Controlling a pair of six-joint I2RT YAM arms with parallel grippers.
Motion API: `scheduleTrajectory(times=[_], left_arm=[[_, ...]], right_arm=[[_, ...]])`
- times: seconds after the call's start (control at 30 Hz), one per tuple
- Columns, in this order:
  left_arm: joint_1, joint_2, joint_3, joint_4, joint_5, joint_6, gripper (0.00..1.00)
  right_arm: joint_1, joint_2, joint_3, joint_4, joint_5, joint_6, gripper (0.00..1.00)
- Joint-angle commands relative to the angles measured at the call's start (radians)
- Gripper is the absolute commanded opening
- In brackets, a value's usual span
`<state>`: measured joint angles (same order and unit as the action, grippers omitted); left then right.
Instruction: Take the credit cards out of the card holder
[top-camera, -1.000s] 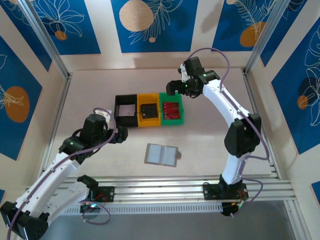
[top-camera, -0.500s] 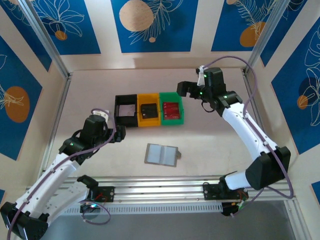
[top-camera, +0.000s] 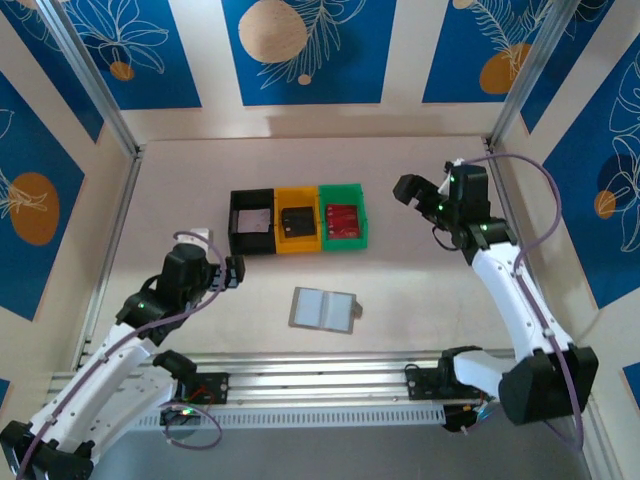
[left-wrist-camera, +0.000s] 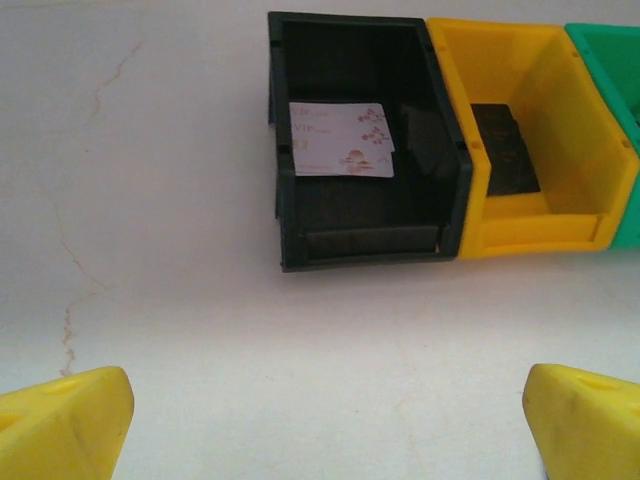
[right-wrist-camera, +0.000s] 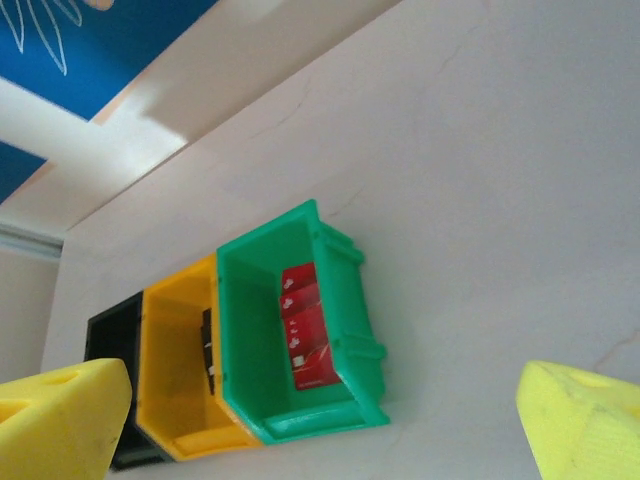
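Note:
The grey card holder (top-camera: 324, 308) lies unfolded on the table, pale inner panels up, in front of the bins. A white card (left-wrist-camera: 341, 152) lies in the black bin (left-wrist-camera: 362, 238), a black card (left-wrist-camera: 503, 150) in the yellow bin (left-wrist-camera: 530, 230), and red cards (right-wrist-camera: 306, 325) in the green bin (right-wrist-camera: 300, 420). My left gripper (top-camera: 232, 272) hovers left of the holder, in front of the black bin, open with nothing between its yellow fingertips (left-wrist-camera: 62, 430). My right gripper (top-camera: 408, 189) is up to the right of the green bin, open and empty.
The three bins (top-camera: 298, 220) stand in a row at mid-table. Metal frame posts (top-camera: 90, 85) and blue patterned walls close the sides. An aluminium rail (top-camera: 330, 375) runs along the near edge.
The right arm has swung rightward, away from above the green bin. The left gripper has pulled back slightly toward its base. The card holder has not moved.

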<state>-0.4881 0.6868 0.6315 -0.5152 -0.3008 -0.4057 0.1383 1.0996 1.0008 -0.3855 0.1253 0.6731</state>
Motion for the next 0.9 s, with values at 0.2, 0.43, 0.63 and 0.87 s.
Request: scheduleTrajectory(times=[0.2,0.43,0.63,0.87], left_arm=[[0.009,0.021,-0.059,0.071,-0.136,0.007,1.0],[0.01,0.046,-0.077,0.108,-0.145,0.062,1.0],[0.009,0.038,-0.147,0.213,-0.201,0.103,1.0],[0.017,0.021,-0.234,0.352,-0.253,0.125,1.0]], right_arm=[[0.084,-0.231,-0.363,0.451,0.471,-0.295,0.99],[0.082,-0.17,-0.579,0.74,0.44,-0.479,0.99],[0.043,-0.058,-0.585,0.777,0.473,-0.427,0.99],[0.016,0.084,-0.607,0.868,0.467,-0.41,0.99]])
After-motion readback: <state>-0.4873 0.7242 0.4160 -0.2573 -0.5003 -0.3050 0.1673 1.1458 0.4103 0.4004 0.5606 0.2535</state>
